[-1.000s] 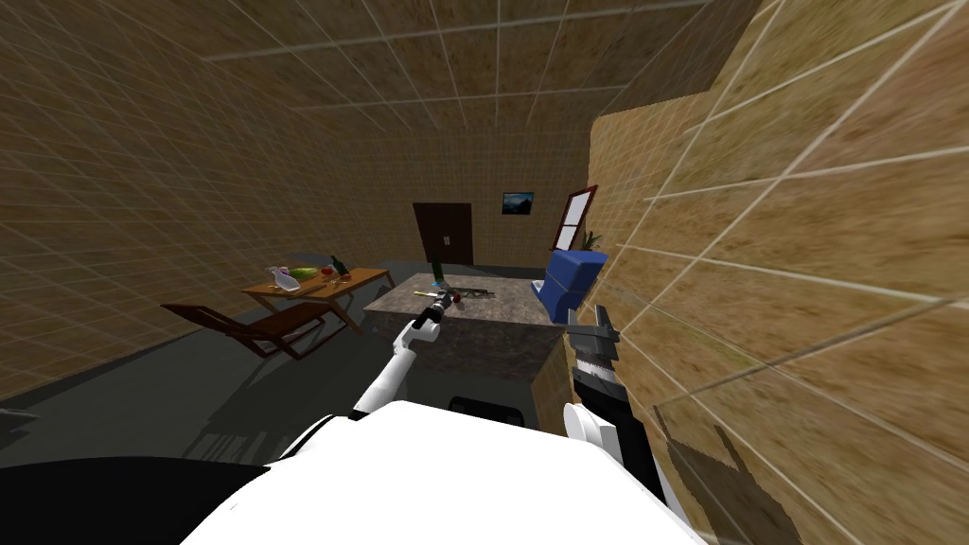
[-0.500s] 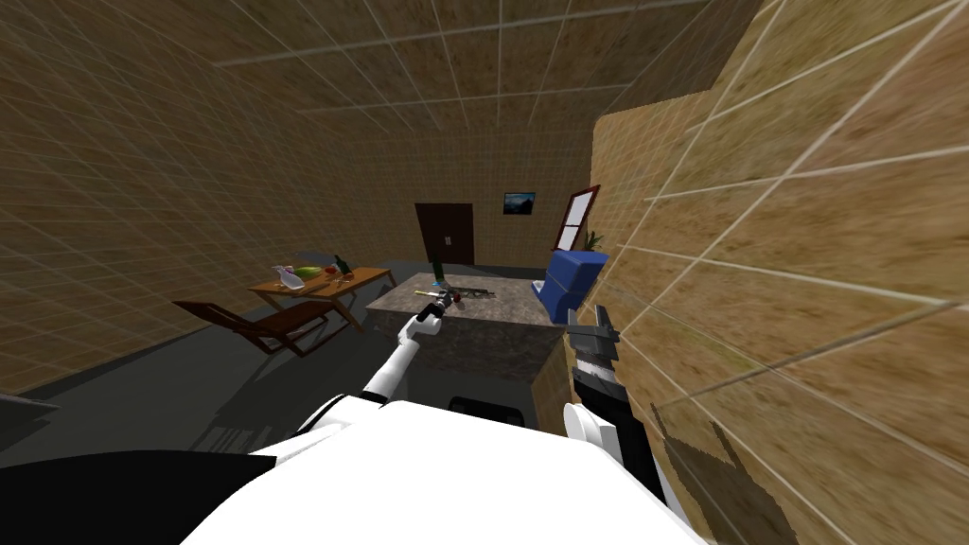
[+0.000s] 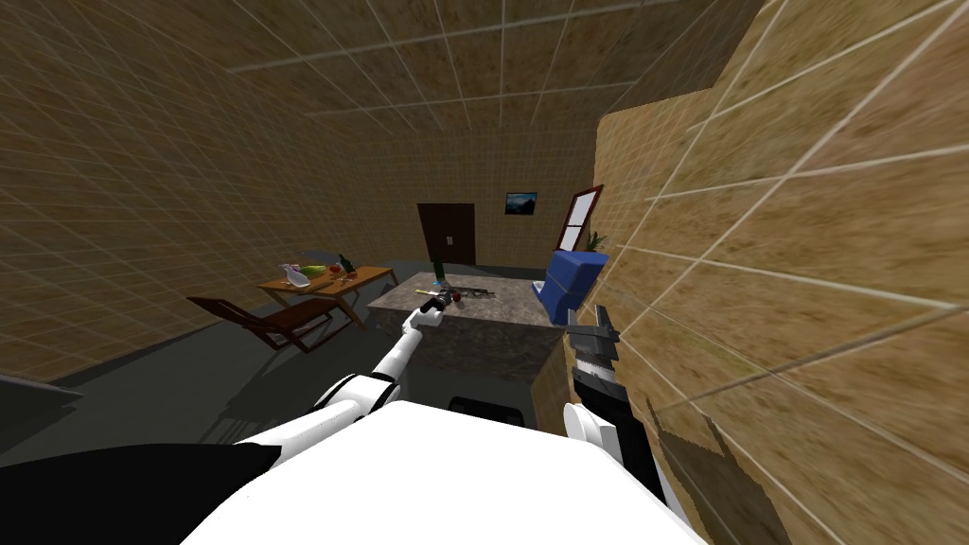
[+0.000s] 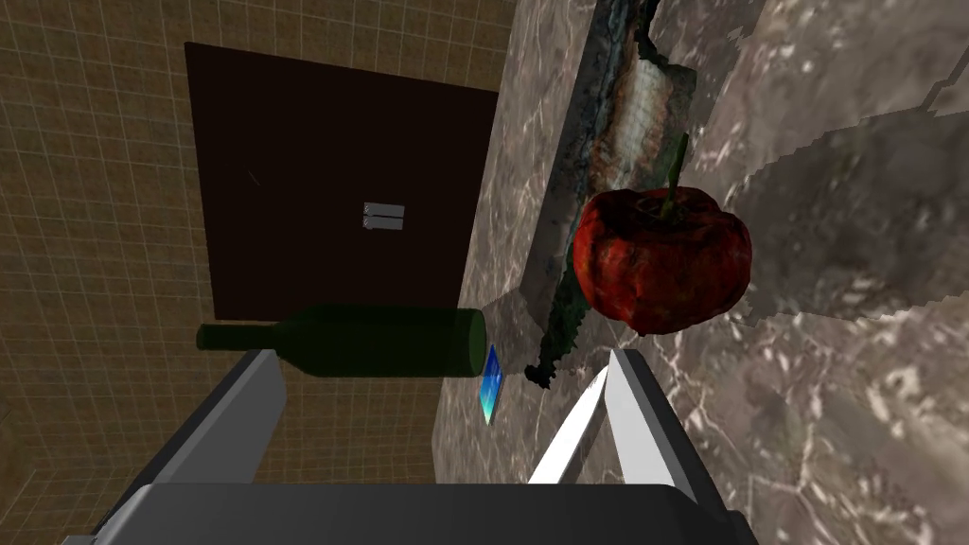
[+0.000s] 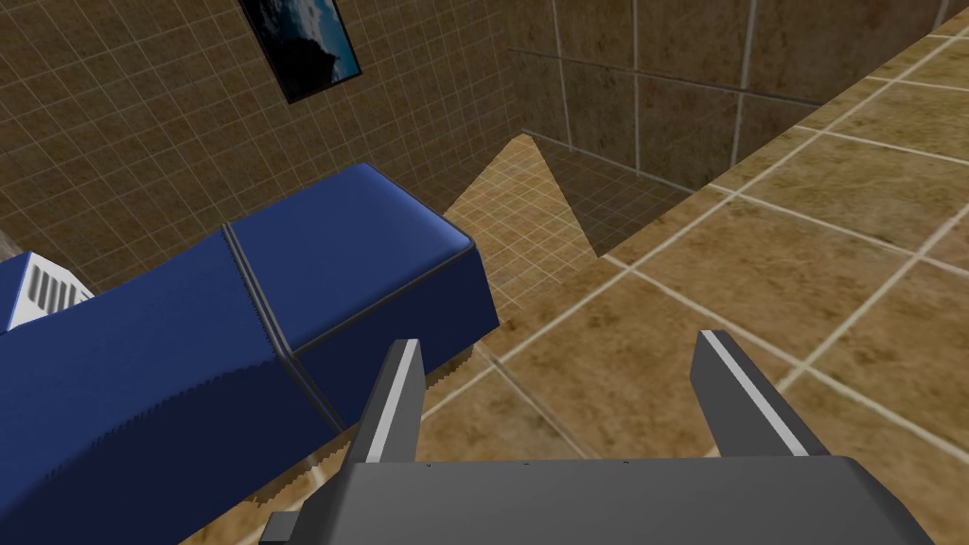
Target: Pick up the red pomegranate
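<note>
Farthest left, one wooden table (image 3: 371, 276) carries a cluster of items too small to name, and one low reclining chair (image 3: 274, 322) stands before it on the dark floor (image 3: 142, 388). Right of these is one marble-patterned counter (image 3: 502, 312), over whose near left part the left gripper (image 3: 439, 301) is extended. In the left wrist view the left gripper (image 4: 440, 364) has its two fingers spread wide and holds nothing. One red pomegranate (image 4: 662, 260) rests on the counter (image 4: 833, 426) just beyond the tip of one finger and outside the gap between the fingers. In the head view the pomegranate (image 3: 458, 299) lies just right of the gripper. One long mottled object (image 4: 615, 142) lies flat beyond the fruit, touching or nearly touching it. One dark green bottle (image 4: 360, 341) stands at the counter's far edge, against one dark door (image 4: 322, 180) in the back wall. One framed picture (image 3: 520, 202) and one window (image 3: 577, 219) hang right of the door. One blue box-shaped object (image 5: 237, 331) sits at the counter's right end. The right gripper (image 5: 563, 345), fingers likewise wide and empty, hangs beside it, close to the brown tiled wall (image 5: 804, 237). Tiled walls of this kind enclose the room.
</note>
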`<state>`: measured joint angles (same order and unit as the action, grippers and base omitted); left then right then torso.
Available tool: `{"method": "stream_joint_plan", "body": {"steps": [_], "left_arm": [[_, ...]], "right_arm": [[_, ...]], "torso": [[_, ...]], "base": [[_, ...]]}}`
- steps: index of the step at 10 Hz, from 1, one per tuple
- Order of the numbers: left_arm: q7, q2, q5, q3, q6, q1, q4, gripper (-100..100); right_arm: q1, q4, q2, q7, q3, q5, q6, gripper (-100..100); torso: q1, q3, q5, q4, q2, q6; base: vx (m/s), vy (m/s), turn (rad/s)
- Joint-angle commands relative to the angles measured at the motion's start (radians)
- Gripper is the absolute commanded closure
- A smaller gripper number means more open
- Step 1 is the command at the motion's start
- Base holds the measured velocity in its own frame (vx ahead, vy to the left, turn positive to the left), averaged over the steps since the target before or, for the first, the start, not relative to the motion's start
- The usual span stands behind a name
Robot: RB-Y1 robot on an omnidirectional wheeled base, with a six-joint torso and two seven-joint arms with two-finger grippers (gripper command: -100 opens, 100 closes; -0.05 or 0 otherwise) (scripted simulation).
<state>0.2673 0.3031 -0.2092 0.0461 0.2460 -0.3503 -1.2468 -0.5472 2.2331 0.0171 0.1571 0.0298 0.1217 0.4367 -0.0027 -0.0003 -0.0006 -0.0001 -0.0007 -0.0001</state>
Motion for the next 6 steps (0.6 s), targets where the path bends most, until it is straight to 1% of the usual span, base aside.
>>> {"method": "stream_joint_plan", "body": {"steps": [1, 2, 3, 4, 5, 6], "left_arm": [[0.004, 0.007, -0.004, 0.002, 0.016, -0.033, 0.050, -100], [0.004, 0.007, -0.004, 0.002, 0.016, -0.033, 0.063, -100], [0.010, 0.016, -0.007, 0.009, 0.051, -0.075, 0.092, -100], [0.010, 0.016, -0.007, 0.009, 0.051, -0.079, 0.115, -100], [0.010, 0.016, -0.007, 0.009, 0.051, -0.079, 0.124, -100], [0.016, 0.024, -0.010, 0.016, 0.085, -0.123, 0.164, -100]], "right_arm": [[0.000, 0.000, 0.000, 0.000, 0.000, 0.000, 0.000, 0], [0.000, 0.000, 0.000, 0.000, 0.000, 0.000, 0.000, 0], [0.000, 0.000, 0.000, 0.000, 0.000, 0.000, 0.000, 0], [0.000, 0.000, 0.000, 0.000, 0.000, 0.000, 0.000, 0], [0.000, 0.000, 0.000, 0.000, 0.000, 0.000, 0.000, 0], [0.000, 0.000, 0.000, 0.000, 0.000, 0.000, 0.000, 0]], "torso": [[0.000, 0.000, 0.000, 0.000, 0.000, 0.000], [0.000, 0.000, 0.000, 0.000, 0.000, 0.000], [0.001, 0.000, 0.000, 0.000, 0.000, 0.000], [0.000, 0.000, 0.000, 0.000, 0.000, 0.000], [0.000, 0.000, 0.000, 0.000, 0.001, 0.000], [0.001, 0.000, 0.000, 0.000, 0.000, 0.000]], "base": [[0.008, -0.036, 0.022], [0.002, -0.016, -0.002], [-0.002, -0.030, 0.045], [-0.001, -0.032, 0.022], [0.002, -0.014, -0.004], [0.007, -0.032, 0.044]]}}
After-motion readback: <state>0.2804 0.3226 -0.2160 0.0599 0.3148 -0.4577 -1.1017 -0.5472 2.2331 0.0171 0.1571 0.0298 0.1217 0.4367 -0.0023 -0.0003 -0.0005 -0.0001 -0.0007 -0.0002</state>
